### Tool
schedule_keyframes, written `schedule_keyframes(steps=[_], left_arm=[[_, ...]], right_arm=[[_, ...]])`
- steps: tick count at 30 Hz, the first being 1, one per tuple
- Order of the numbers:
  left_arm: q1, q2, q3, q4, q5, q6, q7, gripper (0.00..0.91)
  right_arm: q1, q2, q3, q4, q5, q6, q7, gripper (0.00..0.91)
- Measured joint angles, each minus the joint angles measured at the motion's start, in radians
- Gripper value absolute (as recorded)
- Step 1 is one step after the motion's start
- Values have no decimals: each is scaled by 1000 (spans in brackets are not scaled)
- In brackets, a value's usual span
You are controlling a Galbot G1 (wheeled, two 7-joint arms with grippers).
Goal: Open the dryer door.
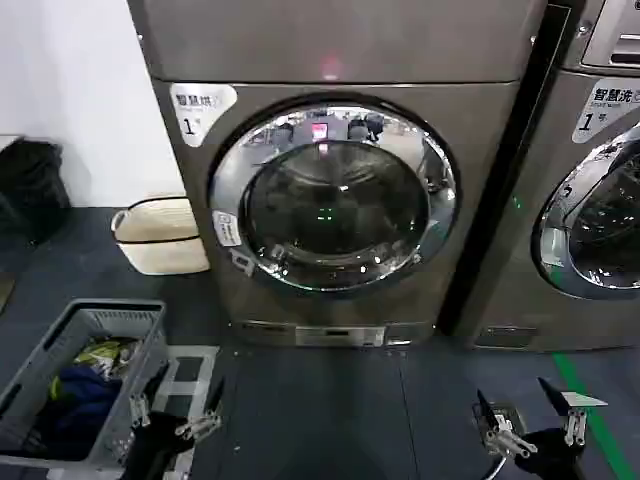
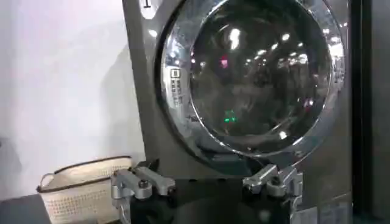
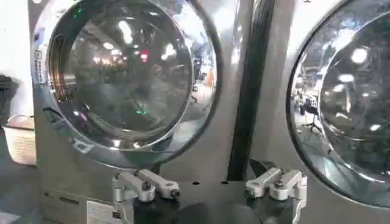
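The dryer door (image 1: 335, 195) is a round porthole with a wide chrome ring around dark glass. It sits shut against the front of the grey machine in the middle of the head view. My left gripper (image 1: 185, 398) hangs low near the floor, in front of the machine and to its left, open and empty. My right gripper (image 1: 515, 402) is low at the front right, open and empty too. The left wrist view has the door (image 2: 262, 73) well beyond the open left gripper (image 2: 210, 175). From the right wrist, the door (image 3: 125, 73) lies far past the right gripper (image 3: 211, 185).
A twin machine (image 1: 600, 210) with its own chrome-ringed door stands to the right. A cream woven basket (image 1: 160, 235) sits on the floor left of the dryer. A grey laundry crate (image 1: 130, 320) with clothes is beside my left gripper. Green floor tape (image 1: 590, 410) runs at the right.
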Motion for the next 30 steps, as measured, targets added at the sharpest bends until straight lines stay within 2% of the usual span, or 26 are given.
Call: schedule_keyframes(steps=[13, 25, 30], left_arm=[[5, -3, 4, -11, 7, 0, 2, 907], [6, -9, 5, -15, 19, 0, 4, 907], [4, -9, 6, -15, 20, 0, 5, 907]], right_arm=[[192, -140, -79, -50, 33, -90, 20, 907], [387, -323, -164, -164, 172, -104, 22, 907], [484, -403, -221, -226, 199, -95, 21, 907]])
